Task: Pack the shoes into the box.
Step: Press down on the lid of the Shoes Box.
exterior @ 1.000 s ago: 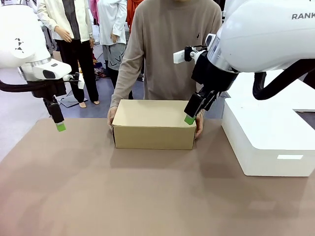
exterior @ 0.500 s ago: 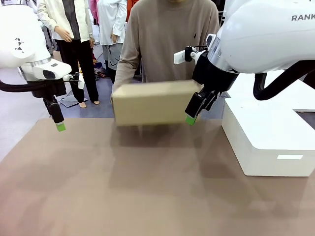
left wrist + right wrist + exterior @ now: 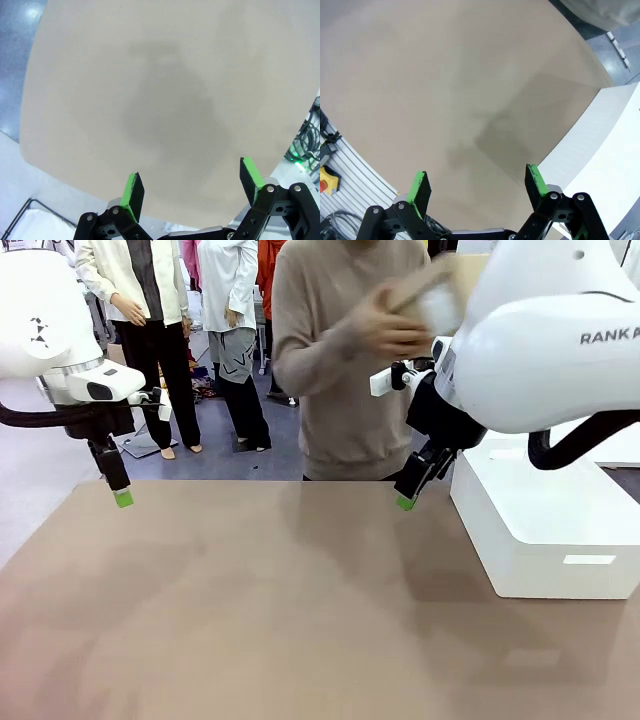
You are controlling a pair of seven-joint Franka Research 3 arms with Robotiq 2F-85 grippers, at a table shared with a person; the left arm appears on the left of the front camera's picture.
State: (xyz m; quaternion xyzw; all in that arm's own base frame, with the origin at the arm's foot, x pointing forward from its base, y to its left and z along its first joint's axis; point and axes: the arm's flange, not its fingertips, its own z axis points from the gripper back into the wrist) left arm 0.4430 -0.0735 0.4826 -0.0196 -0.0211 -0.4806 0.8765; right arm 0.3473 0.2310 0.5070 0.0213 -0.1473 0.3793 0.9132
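Observation:
The person at the far side holds the tan cardboard box [image 3: 425, 292] up at shoulder height, blurred and partly behind my right arm. The shoes are out of view. My left gripper [image 3: 122, 497] hangs open over the table's far left edge, and in the left wrist view its gripper [image 3: 190, 172] has bare brown tabletop between the green pads. My right gripper [image 3: 405, 502] hangs open above the far middle of the table, beside the white block; the right wrist view shows the same gripper [image 3: 477, 172] with nothing between its fingers.
A large white rectangular block [image 3: 545, 530] stands on the right side of the brown table [image 3: 300, 620]. The person [image 3: 350, 390] stands close against the far edge. Mannequins stand farther back on the left.
The person has lifted the box off the table, up and to the right. My right gripper has shifted slightly right. The left arm has not moved.

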